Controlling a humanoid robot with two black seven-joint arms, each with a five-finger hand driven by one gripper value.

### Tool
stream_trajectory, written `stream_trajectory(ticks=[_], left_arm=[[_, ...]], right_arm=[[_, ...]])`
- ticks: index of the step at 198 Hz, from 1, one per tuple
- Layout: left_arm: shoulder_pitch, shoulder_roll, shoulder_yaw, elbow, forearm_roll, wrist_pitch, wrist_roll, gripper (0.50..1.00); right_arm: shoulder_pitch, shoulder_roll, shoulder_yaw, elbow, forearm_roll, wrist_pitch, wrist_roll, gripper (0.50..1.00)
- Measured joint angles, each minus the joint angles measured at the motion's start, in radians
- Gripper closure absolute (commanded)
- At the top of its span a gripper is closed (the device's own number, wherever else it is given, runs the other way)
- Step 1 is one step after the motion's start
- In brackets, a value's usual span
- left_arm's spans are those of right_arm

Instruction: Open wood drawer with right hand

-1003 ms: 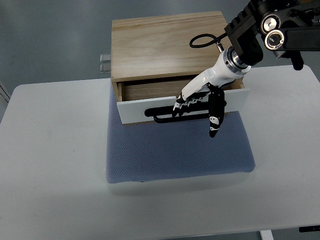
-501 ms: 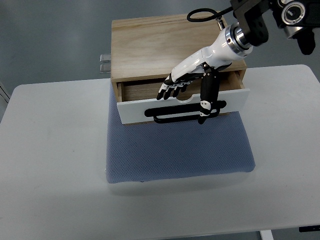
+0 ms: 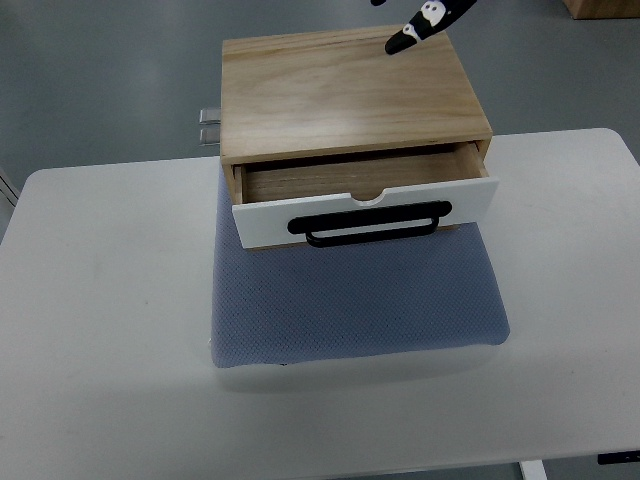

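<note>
White table (image 3: pixel 100 330): wood drawer (image 3: pixel 365 205) partly open.

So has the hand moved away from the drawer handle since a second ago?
Yes. The hand has lifted off the black handle and gone up past the wooden box's back edge; only fingertips show at the picture's top.

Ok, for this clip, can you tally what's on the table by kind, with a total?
Wooden drawer box: 1, its white-fronted drawer partly pulled out
Black drawer handle: 1
Blue-grey mat: 1, under the box
Total: 3 on the white table
Also in view: one robot fingertip at the top edge.
</note>
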Motion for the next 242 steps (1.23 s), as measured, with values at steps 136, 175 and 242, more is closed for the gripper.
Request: stream_trajectory(ticks=[136,175,242], left_arm=[[0.000,0.000,0.000,0.000,0.000,0.000,0.000,0.500],[0.000,0.000,0.000,0.000,0.000,0.000,0.000,0.500],[0.000,0.000,0.000,0.000,0.000,0.000,0.000,0.500]], right_arm=[[-0.540,0.335,0.808,-0.463,0.176,-0.365,0.069,0.556],[-0.575,0.349,0.797,-0.485,0.182,-0.363,0.086,0.556],[-0.621,0.394,0.793,-0.486,0.174,-0.367,0.168,0.556]])
